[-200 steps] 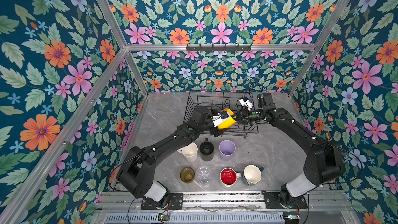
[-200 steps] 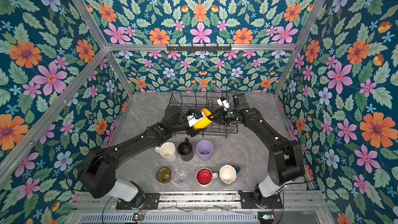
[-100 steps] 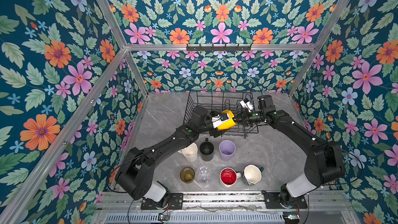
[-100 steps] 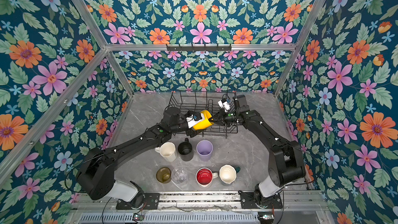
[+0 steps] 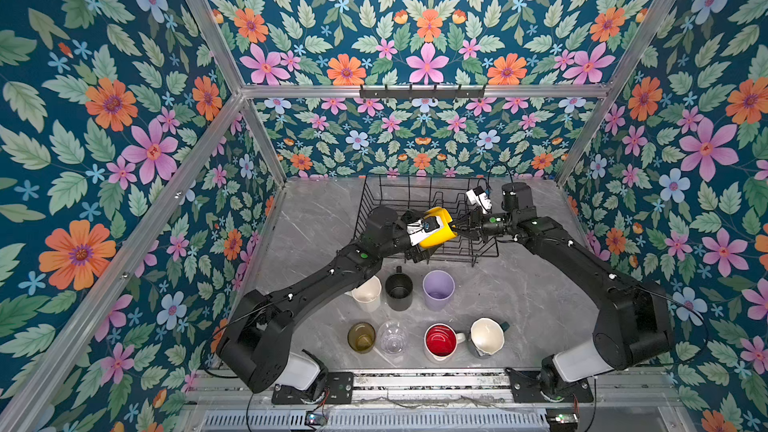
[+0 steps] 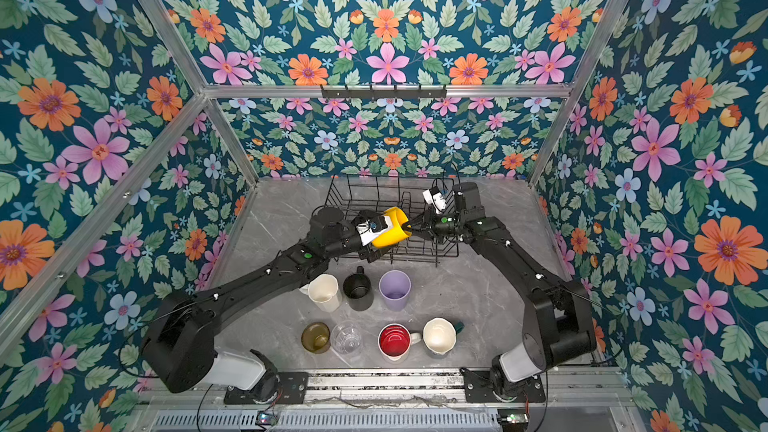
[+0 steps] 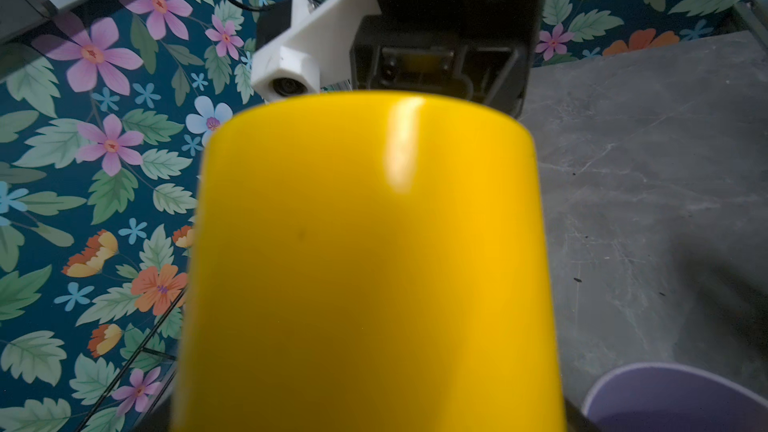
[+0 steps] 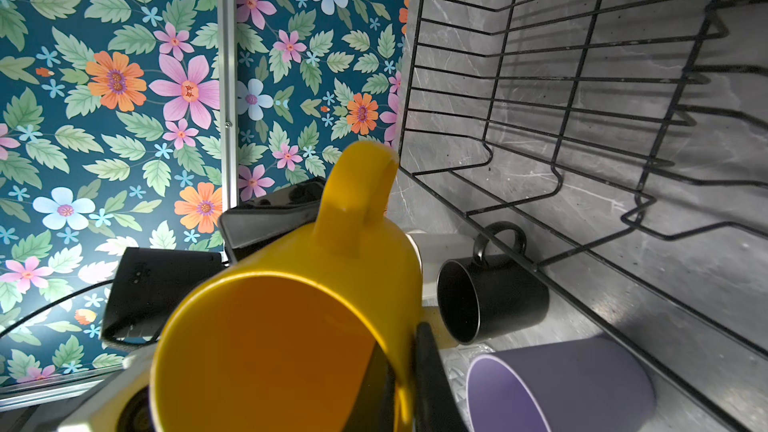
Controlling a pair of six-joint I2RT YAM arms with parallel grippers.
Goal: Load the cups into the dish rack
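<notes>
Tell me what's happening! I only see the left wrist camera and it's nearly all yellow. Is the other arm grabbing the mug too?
Observer: Yes. The right fingers pinch the rim of the yellow mug, one inside and one outside.
Operator: Where's its handle?
Observer: On the side your camera misses. The right wrist view shows the handle sticking out with nothing touching it.
Operator: Are any cups in the rack?
Observer: No. In both top views no cup sits in the dish rack yet.
</notes>
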